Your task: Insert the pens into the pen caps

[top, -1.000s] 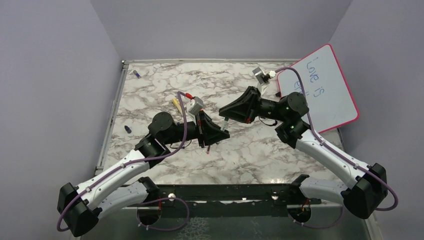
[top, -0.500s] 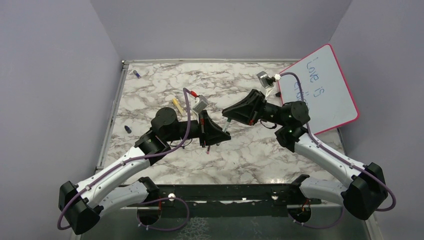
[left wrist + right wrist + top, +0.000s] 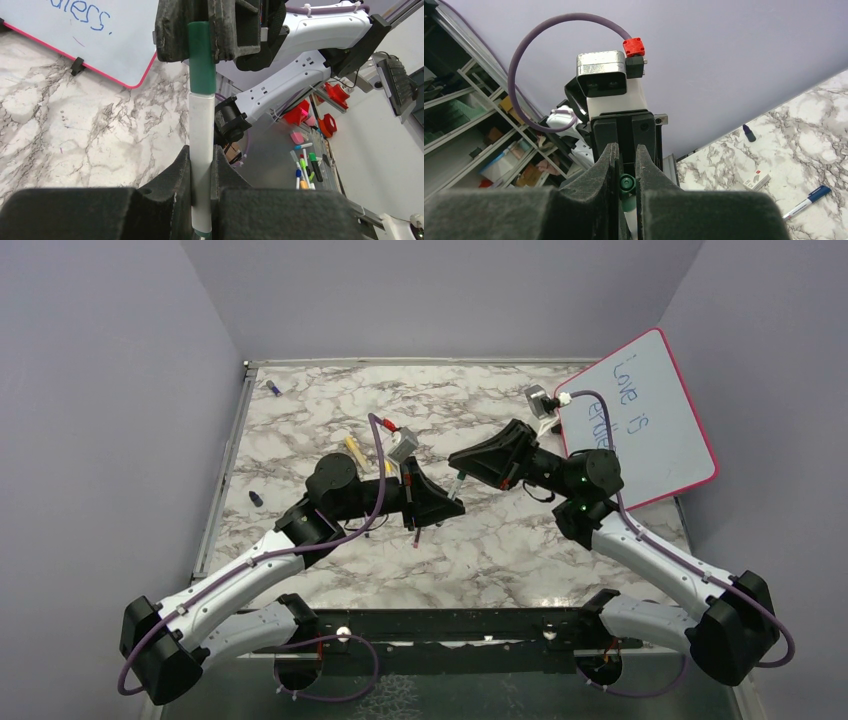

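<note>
From above, shows the left hand [image 3: 452,504] and the right hand [image 3: 460,462] meeting tip to tip over the middle of the grey-veined marble bench [image 3: 500,550], bridged by a slim white-bodied pen [image 3: 456,484] held clear of the surface. Leaves more to do, judging by a loose yellow pen [image 3: 352,448] behind the left arm and a small dark blue cap [image 3: 256,498] near the left rim. Offers open room in front; crowds only at the right, beside the pink-framed whiteboard [image 3: 650,420] leaning past the bench edge. Through the left wrist camera, shows the left hand pressed onto the white barrel low down, and a short green plastic cap [image 3: 201,57] pinched in the right hand above, meeting the barrel at a neat seam; looks seated or nearly so, though depth cannot be told. Through the right wrist camera, looks down the capped end between the closed right fingers [image 3: 646,165] and finds a blue-ended pen [image 3: 808,201] lying on the bench, yet to be handled.
</note>
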Controlling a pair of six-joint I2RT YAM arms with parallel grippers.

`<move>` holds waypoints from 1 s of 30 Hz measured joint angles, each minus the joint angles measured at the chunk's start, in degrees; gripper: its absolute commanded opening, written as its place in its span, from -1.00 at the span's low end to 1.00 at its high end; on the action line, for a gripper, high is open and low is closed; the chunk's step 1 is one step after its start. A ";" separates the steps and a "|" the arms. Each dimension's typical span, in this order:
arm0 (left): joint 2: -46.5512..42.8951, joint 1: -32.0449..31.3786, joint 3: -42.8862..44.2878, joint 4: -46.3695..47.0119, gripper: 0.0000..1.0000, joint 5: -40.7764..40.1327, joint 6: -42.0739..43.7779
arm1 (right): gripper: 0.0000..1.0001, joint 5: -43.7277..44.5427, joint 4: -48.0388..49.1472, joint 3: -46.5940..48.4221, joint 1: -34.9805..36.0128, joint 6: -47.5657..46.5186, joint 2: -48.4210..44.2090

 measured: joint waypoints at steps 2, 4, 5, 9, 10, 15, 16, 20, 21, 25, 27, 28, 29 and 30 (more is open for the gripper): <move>0.04 0.00 0.00 0.24 -1.00 -0.02 0.00 | -0.98 0.00 0.44 -0.04 0.00 0.00 0.00; 0.02 0.07 0.00 0.63 -1.00 0.02 -0.04 | -0.97 -0.22 0.44 0.26 0.00 -0.13 -0.07; 0.00 0.35 0.00 0.87 -1.00 0.22 -0.13 | -0.98 -0.44 -0.09 0.70 0.00 -0.46 -0.07; -0.35 2.08 0.00 2.51 -1.00 2.62 -0.79 | -0.97 -2.23 -3.82 3.69 0.00 -1.88 0.13; -0.44 2.34 0.00 3.02 -1.00 3.21 -0.94 | -0.97 -3.02 -4.35 4.37 0.00 -1.97 0.31; -0.44 2.89 0.00 3.96 -1.00 5.31 -1.73 | -0.97 -5.22 -6.10 5.88 0.00 -2.10 0.70; -0.44 2.91 0.00 4.00 -1.00 5.49 -1.75 | -0.97 -5.42 -6.08 5.92 0.00 -2.08 0.76; -0.04 3.32 0.02 4.22 -1.00 6.64 -1.73 | -0.97 -5.60 -5.68 5.90 0.00 -1.81 1.14; 0.24 3.65 0.09 4.20 -1.00 6.75 -1.73 | -0.97 -5.60 -5.79 5.90 0.00 -1.88 1.22; 1.75 5.16 1.55 3.78 -1.00 9.57 -1.70 | -0.97 -5.07 -6.75 6.16 -0.02 -3.15 1.27; 2.56 6.05 2.64 3.50 -1.00 11.19 -1.73 | -0.97 -4.63 -7.08 6.21 -0.02 -4.07 1.25; 2.97 6.36 3.19 3.45 -1.00 11.76 -1.73 | -0.97 -4.44 -7.45 6.38 -0.02 -4.63 1.25; 3.54 6.60 3.96 3.26 -1.00 12.37 -1.77 | -0.97 -3.96 -7.89 6.58 -0.02 -5.35 1.16; 4.26 6.84 4.96 2.82 -1.00 13.16 -1.86 | -0.97 -3.78 -8.28 6.88 -0.02 -6.27 1.05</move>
